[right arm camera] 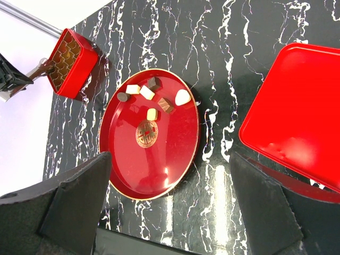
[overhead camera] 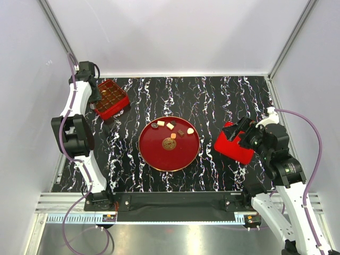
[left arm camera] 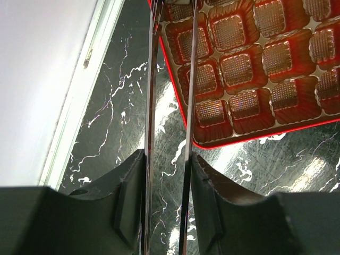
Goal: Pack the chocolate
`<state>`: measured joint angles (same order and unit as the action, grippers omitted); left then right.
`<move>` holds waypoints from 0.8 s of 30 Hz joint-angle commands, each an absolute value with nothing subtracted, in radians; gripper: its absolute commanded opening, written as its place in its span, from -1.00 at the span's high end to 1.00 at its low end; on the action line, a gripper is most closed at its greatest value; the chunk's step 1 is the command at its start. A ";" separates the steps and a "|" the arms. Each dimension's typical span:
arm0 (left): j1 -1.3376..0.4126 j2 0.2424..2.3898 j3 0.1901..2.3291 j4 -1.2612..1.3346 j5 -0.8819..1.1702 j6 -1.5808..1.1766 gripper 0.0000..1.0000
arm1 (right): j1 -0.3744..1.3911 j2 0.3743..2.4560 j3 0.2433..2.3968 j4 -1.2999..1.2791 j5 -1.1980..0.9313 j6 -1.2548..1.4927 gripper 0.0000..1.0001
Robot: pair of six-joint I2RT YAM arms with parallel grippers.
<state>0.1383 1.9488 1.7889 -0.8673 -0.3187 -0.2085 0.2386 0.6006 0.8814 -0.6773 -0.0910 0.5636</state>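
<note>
Several small chocolates [overhead camera: 171,127], dark, tan and cream, lie on the far half of the round red plate [overhead camera: 159,156]. They also show in the right wrist view [right arm camera: 153,95]. The red box [overhead camera: 112,99] with a gold cell tray [left arm camera: 255,69] stands at the far left. My left gripper [overhead camera: 96,95] holds thin metal tweezers [left arm camera: 150,106], whose blades reach the box's left edge. My right gripper [overhead camera: 241,134] is open and empty, above the red lid [right arm camera: 297,127].
The red lid [overhead camera: 232,144] lies right of the plate, under my right wrist. The table is black marble with white veins [overhead camera: 212,101]. White walls close in the back and both sides. A metal rail runs along the near edge [overhead camera: 170,204].
</note>
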 commanded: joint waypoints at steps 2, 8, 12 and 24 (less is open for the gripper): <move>0.130 1.878 1.801 -0.857 -0.324 -0.199 0.14 | 0.239 0.594 0.913 -0.653 -0.075 0.546 -0.99; 0.115 1.844 1.828 -0.902 -0.318 -0.199 0.03 | 0.239 0.581 0.939 -0.680 -0.060 0.545 -0.99; 0.072 1.786 1.816 -0.916 -0.278 -0.204 0.07 | 0.239 0.574 0.953 -0.701 -0.051 0.541 -1.00; -0.483 1.493 1.553 -0.916 -0.270 -0.184 0.14 | 0.238 0.568 1.017 -0.784 -0.006 0.496 -1.00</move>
<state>-0.4000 1.5696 1.6135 -0.9150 -0.2775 -0.1883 0.2386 0.5705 0.9653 -0.7639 -0.0402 0.5289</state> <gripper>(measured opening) 0.438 0.994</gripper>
